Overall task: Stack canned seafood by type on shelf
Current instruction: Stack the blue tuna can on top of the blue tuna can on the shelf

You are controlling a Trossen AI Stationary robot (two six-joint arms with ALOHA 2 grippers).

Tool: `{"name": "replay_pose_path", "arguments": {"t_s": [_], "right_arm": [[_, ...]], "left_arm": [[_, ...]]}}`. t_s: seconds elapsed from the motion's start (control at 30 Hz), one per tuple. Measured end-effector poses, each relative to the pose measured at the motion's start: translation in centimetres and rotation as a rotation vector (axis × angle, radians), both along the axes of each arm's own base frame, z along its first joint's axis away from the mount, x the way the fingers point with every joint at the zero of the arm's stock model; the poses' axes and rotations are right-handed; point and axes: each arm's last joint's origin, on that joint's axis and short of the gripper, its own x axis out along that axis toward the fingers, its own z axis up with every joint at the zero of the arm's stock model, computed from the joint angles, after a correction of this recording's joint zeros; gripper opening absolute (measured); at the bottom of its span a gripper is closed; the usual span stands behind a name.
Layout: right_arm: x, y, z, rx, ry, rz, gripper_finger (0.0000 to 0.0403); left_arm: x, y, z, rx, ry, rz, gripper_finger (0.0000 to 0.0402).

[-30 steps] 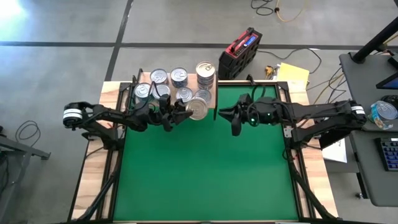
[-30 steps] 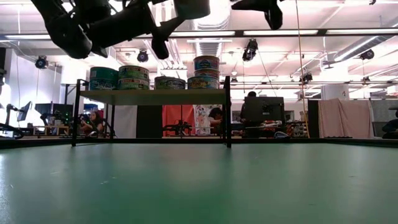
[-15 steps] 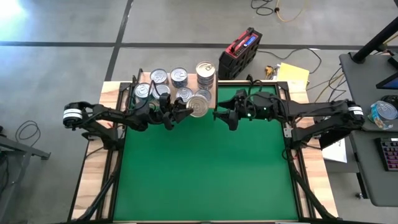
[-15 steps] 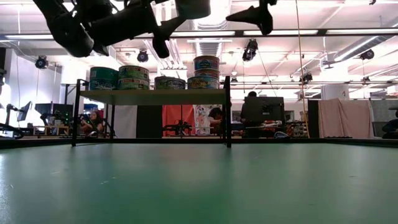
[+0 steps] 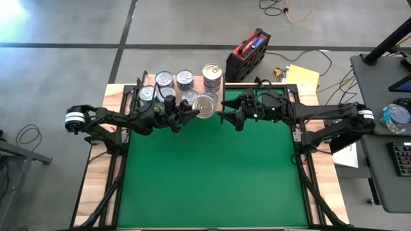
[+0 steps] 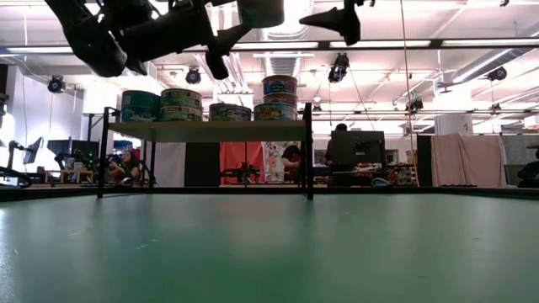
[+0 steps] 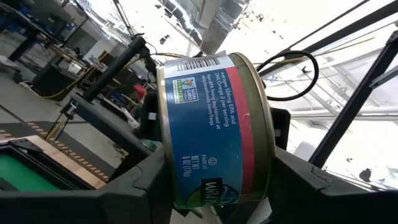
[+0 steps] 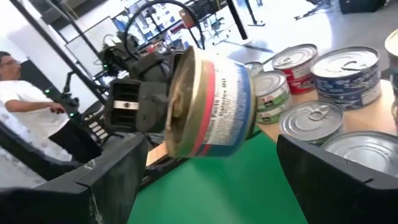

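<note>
Jaws of the left gripper (image 5: 187,113) are clamped on a can (image 5: 205,106), held on its side in the air just off the front edge of the shelf (image 5: 135,97), well above the green mat (image 5: 212,173). The left wrist view shows the can's blue and red label between the two dark fingers (image 7: 134,186) (the pull-tab end cannot be seen there). From the right wrist view its labelled side faces the right arm.

Right gripper (image 5: 226,117) hangs just beside that can, on the side away from the left arm, its jaws spread wide and holding nothing. The can sits in line with the gap between them without touching either finger.

On the shelf, the other cans (image 5: 165,79) stand upright in a cluster at the mat's far left corner. One stack (image 5: 212,72) at the end of the shelf nearest the right gripper rises higher than the rest; in the low view it shows as three cans (image 6: 280,85) one on the other, with stacks of two among the cans beside it, teal-sided ones (image 6: 141,106) at the opposite end. The right wrist view shows silver pull-tab lids, one can with a green label (image 8: 272,99) and one with a blue (image 8: 347,73).

Both arms reach in from the tabletop's sides and meet near the shelf. A person (image 8: 25,106) in a white top sits in the room beyond.
</note>
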Motion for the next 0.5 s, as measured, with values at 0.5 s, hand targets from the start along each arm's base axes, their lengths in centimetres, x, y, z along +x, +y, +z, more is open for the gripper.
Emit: {"name": "replay_pose_path", "arguments": {"t_s": [0.5], "right_arm": [[1.3, -0.7, -0.6, 0.005, -0.034, 0.004, 0.0345]], "left_arm": [[2.5, 0.5, 0.0, -0.047, -0.003, -0.028, 0.0182]]}}
